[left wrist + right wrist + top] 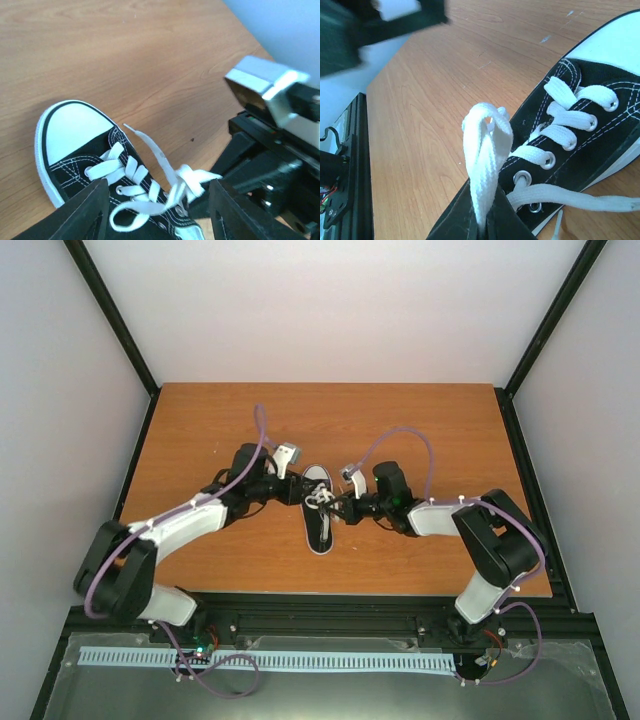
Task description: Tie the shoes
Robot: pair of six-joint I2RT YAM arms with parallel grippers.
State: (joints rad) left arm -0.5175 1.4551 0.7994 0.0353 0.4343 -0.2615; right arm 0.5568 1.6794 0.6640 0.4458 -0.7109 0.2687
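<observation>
Right jaws: you have them pinched shut on a loop of white lace [482, 165].
Left jaws: spread wide, straddling the lacing.
Sneaker [320, 508]: black canvas, white toe cap, mid-tabletop [200, 440], toe pointing away from you.

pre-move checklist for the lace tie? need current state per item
1. Right gripper jaws shut on the lace loop: ok.
2. Left gripper jaws open, holding nothing, straddling the laced part: ok.
3. Free lace end in the left wrist view, lying off the sneaker's side onto the wood: ok.
4. Sneaker sole-down on the table between the arms: ok.
5. Bow tied: not ok, laces are loose.
6. Clearance between the two grippers: cannot tell, they sit close together.
</observation>
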